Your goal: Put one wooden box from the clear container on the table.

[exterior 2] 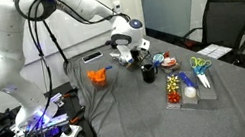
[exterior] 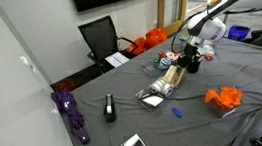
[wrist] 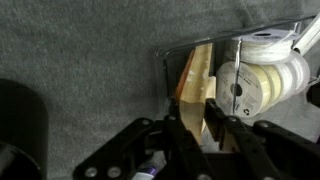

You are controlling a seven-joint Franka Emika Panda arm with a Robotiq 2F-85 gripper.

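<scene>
- While the gripper hangs at the left wall of the clear container, its 2 fingers are closing on 1 wooden box, toward both long faces in the wrist view.
- Wooden box: stands on edge between the fingers, right at that wall. Whether it is clear of the rim I cannot tell.
- Tape rolls sit just right of it, inside the container.
- Step in hand, by my reading: closing the grip. Grip not yet made, placing not yet done.
- Next move calls for a straight rise above the wall, a shift left over the bare gray table, a slow descent, then release.
</scene>
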